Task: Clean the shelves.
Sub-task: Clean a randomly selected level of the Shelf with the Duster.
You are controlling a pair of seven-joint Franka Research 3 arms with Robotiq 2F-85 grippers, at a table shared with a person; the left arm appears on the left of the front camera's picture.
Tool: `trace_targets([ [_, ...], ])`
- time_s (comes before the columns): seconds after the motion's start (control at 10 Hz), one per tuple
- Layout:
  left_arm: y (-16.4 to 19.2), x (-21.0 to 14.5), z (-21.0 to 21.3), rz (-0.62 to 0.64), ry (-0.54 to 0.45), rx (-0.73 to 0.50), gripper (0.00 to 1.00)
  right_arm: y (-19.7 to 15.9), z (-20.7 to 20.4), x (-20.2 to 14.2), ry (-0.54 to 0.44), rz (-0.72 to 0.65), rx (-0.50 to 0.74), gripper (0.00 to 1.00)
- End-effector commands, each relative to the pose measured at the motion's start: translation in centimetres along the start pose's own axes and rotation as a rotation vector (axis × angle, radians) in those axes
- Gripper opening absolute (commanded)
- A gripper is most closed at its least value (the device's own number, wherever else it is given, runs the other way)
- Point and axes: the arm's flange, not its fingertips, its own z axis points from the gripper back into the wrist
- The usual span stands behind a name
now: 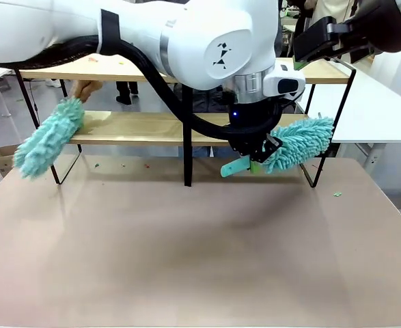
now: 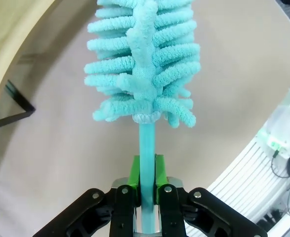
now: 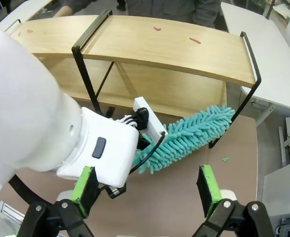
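Note:
The shelves (image 1: 139, 127) stand across the far side of the table, light-wood boards in a black frame with a central upright (image 1: 187, 137). My left gripper (image 1: 252, 162) is shut on the handle of a teal fluffy duster (image 1: 300, 142), whose head lies by the lower board's right end. In the left wrist view, the green pads (image 2: 135, 173) clamp the handle and the duster (image 2: 145, 64) points away over the table. My right gripper (image 3: 147, 192) hangs open above the shelves (image 3: 159, 49), high at the right (image 1: 323, 37). A person's hand (image 1: 85, 88) holds a second teal duster (image 1: 48, 140) at the lower board's left end.
Red and yellow crumbs (image 3: 195, 40) lie on the top board. A small green scrap (image 1: 337, 194) sits on the brown tabletop at the right. A white table (image 1: 381, 102) stands behind at the right. My left arm (image 3: 31, 123) crosses in front of the shelves.

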Motion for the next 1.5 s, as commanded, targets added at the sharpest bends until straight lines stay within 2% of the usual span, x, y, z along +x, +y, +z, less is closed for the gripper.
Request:
trace_targets([
  [0.0, 0.2, -1.8, -0.1, 0.039, -0.027, 0.019, 0.13, 0.0, 0.0, 0.0, -0.002, 0.0, 0.002, 1.0],
  [0.2, 0.0, -3.0, 0.6, -0.061, 0.004, -0.02, 0.13, 0.0, 0.0, 0.0, -0.002, 0.0, 0.002, 1.0],
  [0.5, -0.2, -4.9, 1.9, -0.084, -0.038, -0.038, 0.13, 0.0, 0.0, 0.0, -0.002, 0.0, 0.002, 1.0],
  [0.7, -1.2, -6.8, 3.6, -0.145, -0.03, -0.044, 0.13, 0.0, 0.0, 0.0, -0.002, 0.0, 0.002, 1.0],
  [1.0, -1.1, -14.2, 6.5, -0.311, -0.024, -0.032, 0.13, 0.0, 0.0, 0.0, -0.002, 0.0, 0.002, 1.0],
  [1.2, 0.8, -18.4, 7.4, -0.29, -0.123, 0.015, 0.13, 0.0, 0.0, 0.0, -0.002, 0.0, 0.002, 1.0],
  [1.3, 1.8, -18.7, 7.2, -0.113, -0.114, 0.051, 0.13, 0.0, 0.0, 0.0, -0.002, 0.0, 0.002, 1.0],
  [1.4, -0.9, -15.4, 7.4, -0.286, -0.05, 0.007, 0.13, 0.0, 0.0, 0.0, -0.002, 0.0, 0.002, 1.0],
])
